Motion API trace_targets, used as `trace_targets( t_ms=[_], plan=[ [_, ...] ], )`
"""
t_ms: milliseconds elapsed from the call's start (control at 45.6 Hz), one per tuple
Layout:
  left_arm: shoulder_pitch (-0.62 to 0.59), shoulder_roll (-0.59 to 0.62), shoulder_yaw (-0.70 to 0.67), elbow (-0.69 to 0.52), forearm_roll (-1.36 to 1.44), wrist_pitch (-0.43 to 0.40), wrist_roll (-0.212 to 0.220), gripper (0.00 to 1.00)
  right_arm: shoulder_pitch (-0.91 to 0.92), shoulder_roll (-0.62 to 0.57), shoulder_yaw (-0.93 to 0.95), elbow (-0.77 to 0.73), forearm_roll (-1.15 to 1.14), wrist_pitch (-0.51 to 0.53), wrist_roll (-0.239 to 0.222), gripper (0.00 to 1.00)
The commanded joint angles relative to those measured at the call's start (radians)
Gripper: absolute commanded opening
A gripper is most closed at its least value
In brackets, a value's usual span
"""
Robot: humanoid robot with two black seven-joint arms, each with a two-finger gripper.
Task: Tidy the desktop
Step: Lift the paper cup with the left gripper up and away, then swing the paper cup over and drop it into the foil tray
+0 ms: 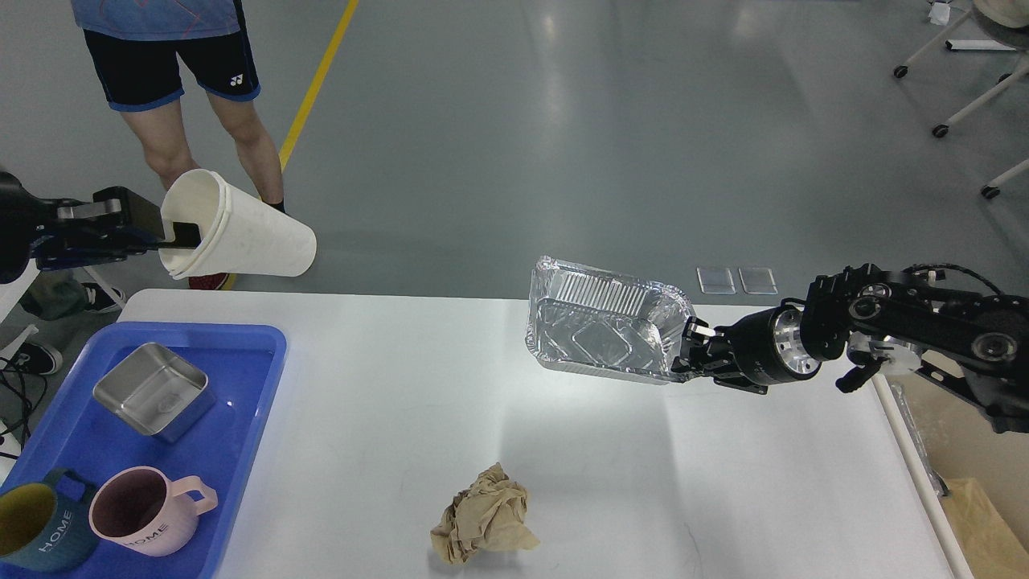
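Desktop (563,450) spreads white below both arms. Left gripper (181,233) pinches the rim of a white cup (241,237), tipped sideways and raised beyond the desk's far left corner. Right gripper (693,346) clamps the edge of a foil tray (603,330), tilted above the desk. Crumpled paper (485,515) lies near the front edge, beside a blue tray (241,418) with mugs (145,511).

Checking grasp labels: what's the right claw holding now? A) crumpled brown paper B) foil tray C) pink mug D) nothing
B: the right claw is clamped on the rim of the foil tray, held above the desktop; the crumpled brown paper lies loose.
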Motion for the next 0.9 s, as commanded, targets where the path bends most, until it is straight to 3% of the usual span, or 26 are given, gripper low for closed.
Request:
trace_targets(
  t_ms=[0,132,219,439,614,877],
  plan=[
    [-0.052,-0.057,0.009,0.01,0.0,0.007,0.006,0.02,0.0,0.001,0.0,0.0,-0.001,0.0,0.0,0.0],
    [-0.127,-0.138,0.026,0.036,0.018,0.013,0.014,0.02,0.0,0.007,0.0,0.0,-0.001,0.0,0.0,0.0],
    [-0.208,-0.252,0.099,0.067,0.047,0.013,0.045,0.02,0.0,0.012,0.0,0.0,0.001,0.0,0.0,0.0],
    [-0.412,-0.58,0.306,0.256,0.074,0.051,0.048,0.02,0.001,0.032,0.0,0.0,-0.001,0.0,0.0,0.0],
    [-0.435,-0.813,0.325,0.388,0.115,0.055,0.046,0.02,0.001,0.026,0.0,0.002,-0.001,0.0,0.0,0.0],
    [-0.422,-1.026,0.328,0.572,0.209,0.062,0.049,0.03,0.001,0.019,0.001,0.002,-0.001,0.0,0.0,0.0]
  ],
)
